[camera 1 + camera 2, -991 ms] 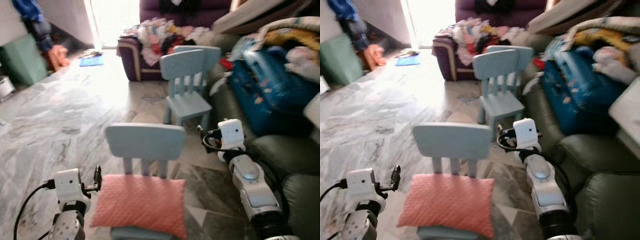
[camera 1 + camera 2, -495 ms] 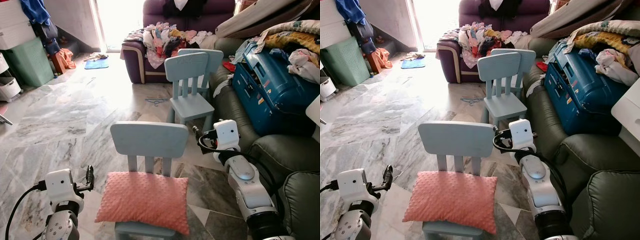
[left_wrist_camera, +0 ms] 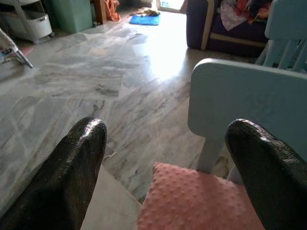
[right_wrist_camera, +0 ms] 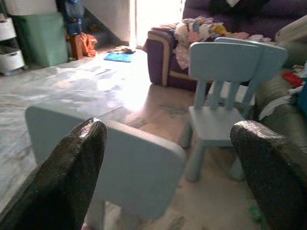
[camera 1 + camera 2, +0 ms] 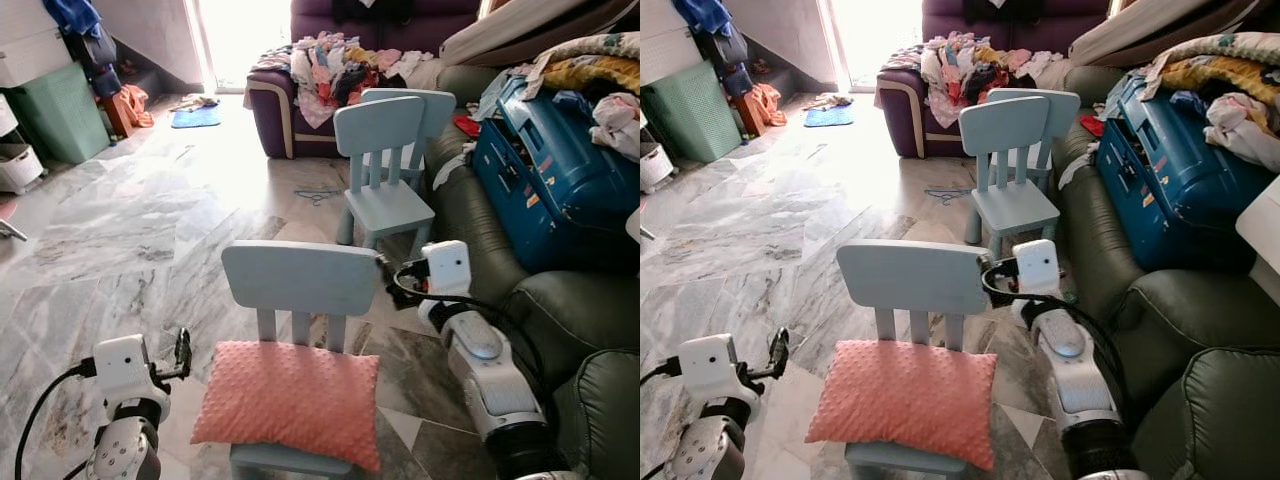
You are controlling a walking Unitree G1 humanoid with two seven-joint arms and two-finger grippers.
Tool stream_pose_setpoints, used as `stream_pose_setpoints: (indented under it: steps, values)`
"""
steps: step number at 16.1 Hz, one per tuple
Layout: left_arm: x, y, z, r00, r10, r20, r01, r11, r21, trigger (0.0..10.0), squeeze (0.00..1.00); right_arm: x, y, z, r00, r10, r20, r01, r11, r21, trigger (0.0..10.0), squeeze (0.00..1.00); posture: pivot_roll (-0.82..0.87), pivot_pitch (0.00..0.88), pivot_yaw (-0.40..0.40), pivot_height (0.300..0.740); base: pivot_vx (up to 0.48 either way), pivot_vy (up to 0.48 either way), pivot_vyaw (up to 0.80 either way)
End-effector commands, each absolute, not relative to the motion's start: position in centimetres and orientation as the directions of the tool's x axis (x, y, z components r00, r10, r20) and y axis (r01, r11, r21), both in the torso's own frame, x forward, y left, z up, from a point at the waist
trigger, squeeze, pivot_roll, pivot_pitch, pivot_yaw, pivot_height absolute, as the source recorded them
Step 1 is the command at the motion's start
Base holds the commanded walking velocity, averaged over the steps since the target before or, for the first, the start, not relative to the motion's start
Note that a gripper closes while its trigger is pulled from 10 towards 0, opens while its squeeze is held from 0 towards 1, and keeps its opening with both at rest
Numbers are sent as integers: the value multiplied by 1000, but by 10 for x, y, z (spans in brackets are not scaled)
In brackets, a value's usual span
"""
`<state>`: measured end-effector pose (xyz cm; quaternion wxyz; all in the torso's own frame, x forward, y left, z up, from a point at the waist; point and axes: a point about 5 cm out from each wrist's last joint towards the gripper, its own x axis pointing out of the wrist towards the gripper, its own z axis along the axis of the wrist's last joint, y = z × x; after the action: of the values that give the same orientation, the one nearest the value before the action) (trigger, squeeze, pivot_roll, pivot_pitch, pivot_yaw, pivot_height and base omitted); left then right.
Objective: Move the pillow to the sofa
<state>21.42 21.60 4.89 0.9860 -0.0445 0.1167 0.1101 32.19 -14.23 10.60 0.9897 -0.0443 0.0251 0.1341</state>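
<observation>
a: where's the pillow?

b: pink pillow (image 5: 288,404) lies flat on the seat of the near blue chair (image 5: 299,280), up against the backrest slats, front corners hanging over the seat edge. not on any sofa.

a: left gripper?

b: left gripper (image 5: 183,353) hangs low over the marble floor (image 5: 130,230), just off the pillow's left edge, not touching it. in the left wrist view its fingers (image 3: 79,163) stand wide apart with nothing between them; pillow corner and chair back sit ahead of it.

a: right gripper?

b: right gripper (image 5: 386,268) is up at the backrest's right end, close beside it; contact, can't tell. in the right wrist view its fingers (image 4: 72,172) are spread wide too, holding nothing, with the backrest top across the gap.

a: sofas?

b: dark green sofa (image 5: 560,310) runs along the robot's right, just beside the right arm. a blue suitcase (image 5: 550,180) and heaped bedding sit on it further back. a purple sofa (image 5: 290,100) at the far end carries a pile of clothes (image 5: 340,65).

a: anything else?

b: second blue chair (image 5: 385,165) stands beyond the first, near the green sofa. a green bin (image 5: 58,115) sits at the far left wall.
</observation>
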Motion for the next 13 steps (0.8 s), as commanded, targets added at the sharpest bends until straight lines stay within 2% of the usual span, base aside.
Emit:
stream_pose_setpoints:
  steps: [1,4,9,13]
  values:
    - [210,218,45,943,210,-258,-231,972,-52,10000,0,322,-140,112,957,286,-47,-288,955,-71,10000,0,-137,3,34,740,0,0,0]
    - [191,218,37,932,209,-297,-231,972,-40,10000,0,307,-141,99,942,320,-105,-324,946,-25,10000,0,-131,34,37,740,0,0,0]
    - [177,215,34,927,201,-317,-219,975,-24,10000,0,293,-134,93,914,379,-144,-381,925,16,10000,0,-119,63,40,740,0,0,0]
    - [169,214,35,925,197,-325,-215,976,-20,10000,0,276,-142,86,900,389,-197,-394,919,17,10000,0,-121,96,40,740,0,0,0]
